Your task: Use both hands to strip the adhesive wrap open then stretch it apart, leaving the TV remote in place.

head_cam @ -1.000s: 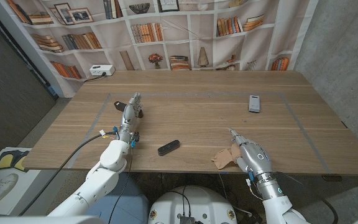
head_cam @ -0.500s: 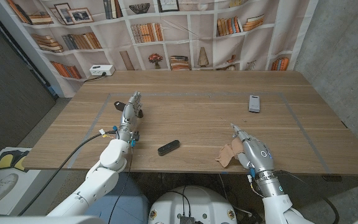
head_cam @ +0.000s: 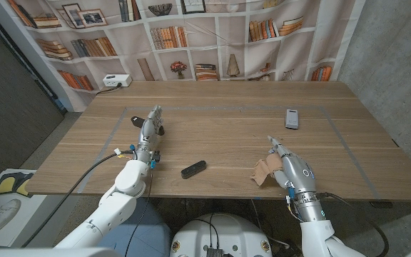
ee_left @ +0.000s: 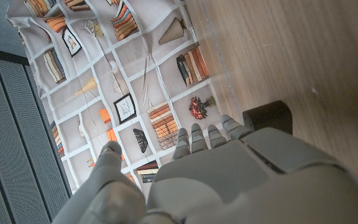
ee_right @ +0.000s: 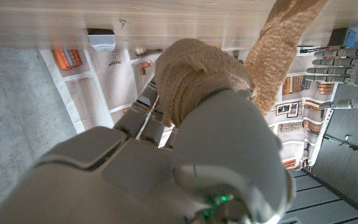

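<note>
While my right hand grips the wrap near the table's front edge, fingers curled round the roll w/ a loose tail hanging free (clear in the right wrist view), I'm judging this as an early stage: roll picked up, a length already unrolled. My left hand is well apart, over on the left side, fingers straight and together, holding nothing. A small dark block lies between the two hands. Remote sits farther back on the right, untouched, well clear of the wrap. Next, I think, left has to cross over & pinch that tail so both can pull apart, w/o swinging toward the remote.
</note>
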### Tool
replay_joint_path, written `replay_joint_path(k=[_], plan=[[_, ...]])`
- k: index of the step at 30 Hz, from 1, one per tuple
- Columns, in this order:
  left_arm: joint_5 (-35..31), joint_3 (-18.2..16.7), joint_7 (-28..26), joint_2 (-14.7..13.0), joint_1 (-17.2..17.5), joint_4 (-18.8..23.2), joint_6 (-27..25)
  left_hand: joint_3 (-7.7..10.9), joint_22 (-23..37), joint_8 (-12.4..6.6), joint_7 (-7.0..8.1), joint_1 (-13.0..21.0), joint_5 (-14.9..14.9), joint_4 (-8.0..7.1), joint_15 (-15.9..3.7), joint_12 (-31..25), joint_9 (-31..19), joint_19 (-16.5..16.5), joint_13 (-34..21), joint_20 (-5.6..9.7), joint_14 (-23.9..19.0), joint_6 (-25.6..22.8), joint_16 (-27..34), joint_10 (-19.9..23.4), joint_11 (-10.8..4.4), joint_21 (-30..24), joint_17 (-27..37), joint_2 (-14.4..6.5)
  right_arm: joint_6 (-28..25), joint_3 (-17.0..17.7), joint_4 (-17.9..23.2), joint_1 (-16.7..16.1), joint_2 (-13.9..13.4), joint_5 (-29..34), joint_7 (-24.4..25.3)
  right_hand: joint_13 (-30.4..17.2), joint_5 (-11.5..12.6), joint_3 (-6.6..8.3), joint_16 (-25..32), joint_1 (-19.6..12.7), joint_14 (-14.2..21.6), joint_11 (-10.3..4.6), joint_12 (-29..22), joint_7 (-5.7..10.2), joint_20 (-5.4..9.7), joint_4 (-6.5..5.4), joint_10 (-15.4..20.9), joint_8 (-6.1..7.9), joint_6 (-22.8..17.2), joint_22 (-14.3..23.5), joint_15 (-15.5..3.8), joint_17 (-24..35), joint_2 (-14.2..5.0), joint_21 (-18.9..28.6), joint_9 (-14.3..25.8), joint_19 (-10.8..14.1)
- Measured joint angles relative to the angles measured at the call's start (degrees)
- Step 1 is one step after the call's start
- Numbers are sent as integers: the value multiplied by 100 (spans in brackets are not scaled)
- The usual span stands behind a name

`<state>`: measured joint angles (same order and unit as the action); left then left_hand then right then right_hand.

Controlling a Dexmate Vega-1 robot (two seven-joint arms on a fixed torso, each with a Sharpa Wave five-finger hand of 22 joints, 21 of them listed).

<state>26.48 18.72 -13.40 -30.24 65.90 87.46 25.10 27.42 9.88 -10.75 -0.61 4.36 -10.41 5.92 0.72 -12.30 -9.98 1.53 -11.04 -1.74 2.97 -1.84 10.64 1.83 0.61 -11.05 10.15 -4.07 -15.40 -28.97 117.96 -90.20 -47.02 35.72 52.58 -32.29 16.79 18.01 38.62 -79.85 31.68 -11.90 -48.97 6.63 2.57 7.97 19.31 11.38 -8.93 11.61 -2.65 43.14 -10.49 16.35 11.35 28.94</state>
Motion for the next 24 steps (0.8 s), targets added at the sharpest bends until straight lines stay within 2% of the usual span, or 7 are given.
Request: replay_joint_path(k=[6,13,14,19,22,24], plan=[[-40,16,-16,14,-4,-4,22,0,0,0,0,-17,0,0,0,0,0,0,0,0,0,0,0,0,0,0,3,-17,210,187,-9,-9,113,-113,45,-50,-9,-39,5,0,2,3,-41,-9,0,-8,-3,0,-9,0,-2,1,0,0,0,0],[-59,19,-46,15,-4,-4,22,-18,14,0,0,-30,0,-18,0,0,0,0,0,0,0,0,0,0,0,0,13,-29,261,297,-16,12,157,-134,48,-133,-71,-71,-122,-31,-79,29,-45,-42,-22,24,-243,-39,24,-12,-50,-11,31,0,-1,-22],[-61,19,-50,18,-4,-4,22,-18,14,0,0,-30,0,-18,0,0,0,0,0,0,0,0,0,0,0,0,13,-29,508,313,-16,13,162,-234,48,-149,-71,-71,-149,-30,-109,35,-45,-41,-22,24,-254,-39,24,-16,-38,-23,31,0,-1,-22],[-70,26,-66,21,-2,19,17,0,14,0,0,-33,0,-35,0,0,0,0,0,0,0,0,0,0,0,0,13,-26,611,415,-13,14,188,-288,53,-148,-72,-71,-203,-30,-179,31,-45,-49,-21,23,-319,-39,77,-17,-28,-70,30,0,-1,-22],[-77,40,-68,37,-2,21,17,-6,14,0,0,-47,0,-55,0,0,0,0,0,0,0,0,0,0,0,0,12,-12,913,490,1,5,209,-463,35,-141,-72,-80,-268,-30,-209,31,-45,-49,-23,14,-319,-39,77,-16,2,-70,31,46,-1,-21],[-81,46,-68,43,-2,21,16,-16,14,0,0,-60,0,-65,0,0,0,0,0,0,0,0,0,0,0,0,13,1,988,528,6,-2,220,-517,16,-117,-108,-94,-319,-31,-218,31,-45,-49,-83,0,-319,-39,77,-16,-9,-93,31,80,-1,68]])
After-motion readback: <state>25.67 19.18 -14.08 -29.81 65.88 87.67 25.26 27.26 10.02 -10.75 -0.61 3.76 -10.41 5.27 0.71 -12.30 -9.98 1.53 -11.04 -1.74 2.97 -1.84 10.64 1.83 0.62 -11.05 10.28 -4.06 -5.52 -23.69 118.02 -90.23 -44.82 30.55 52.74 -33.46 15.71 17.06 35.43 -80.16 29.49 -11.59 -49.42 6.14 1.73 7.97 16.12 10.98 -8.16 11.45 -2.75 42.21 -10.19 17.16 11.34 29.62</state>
